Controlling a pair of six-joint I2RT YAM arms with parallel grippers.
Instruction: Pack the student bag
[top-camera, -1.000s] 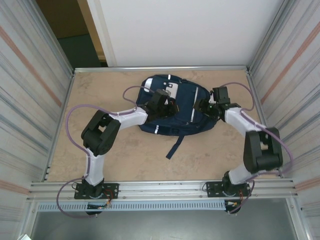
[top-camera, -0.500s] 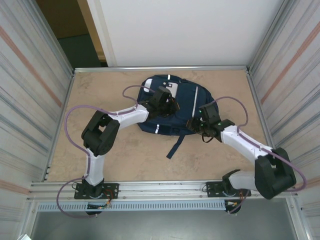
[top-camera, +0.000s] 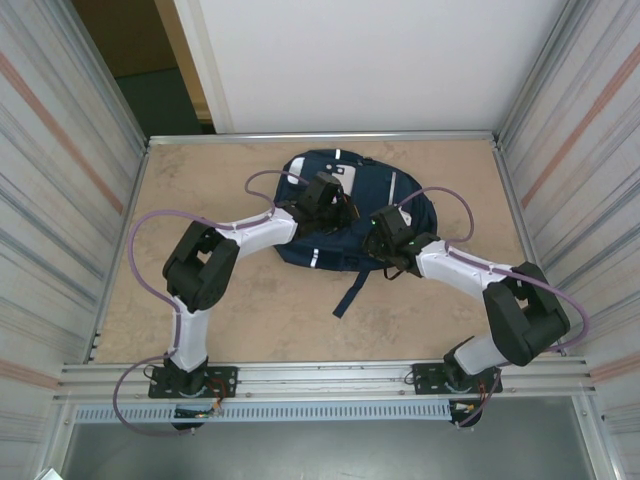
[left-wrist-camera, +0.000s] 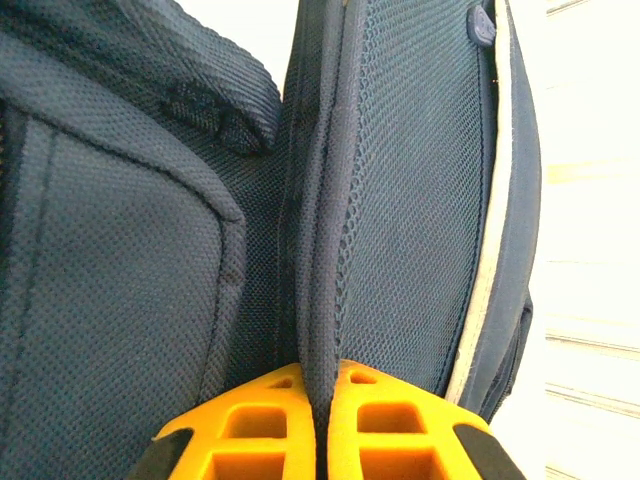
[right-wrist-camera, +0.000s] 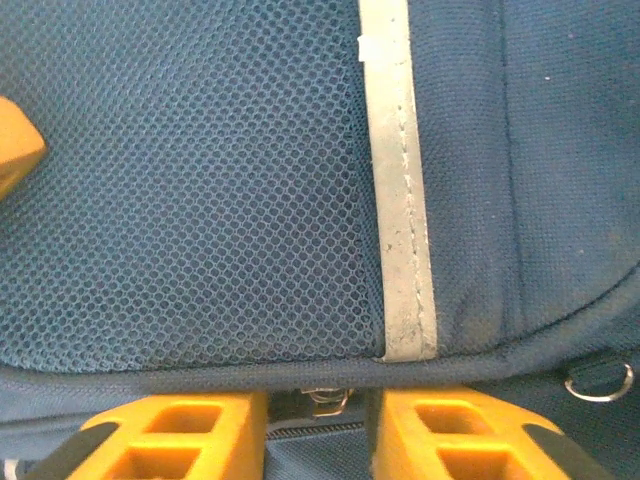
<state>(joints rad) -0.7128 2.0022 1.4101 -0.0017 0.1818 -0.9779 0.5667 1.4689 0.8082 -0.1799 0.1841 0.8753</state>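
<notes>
Closely viewed, left fingers (left-wrist-camera: 250, 425) pinch a seam fold of the student bag (left-wrist-camera: 400, 180); right fingers (right-wrist-camera: 170, 435), slightly spread, straddle its zipper pull (right-wrist-camera: 322, 398).

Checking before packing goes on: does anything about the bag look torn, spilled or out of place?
Nothing torn or spilled. The bag lies on the table; one dark strap trails loose from its near edge.
</notes>
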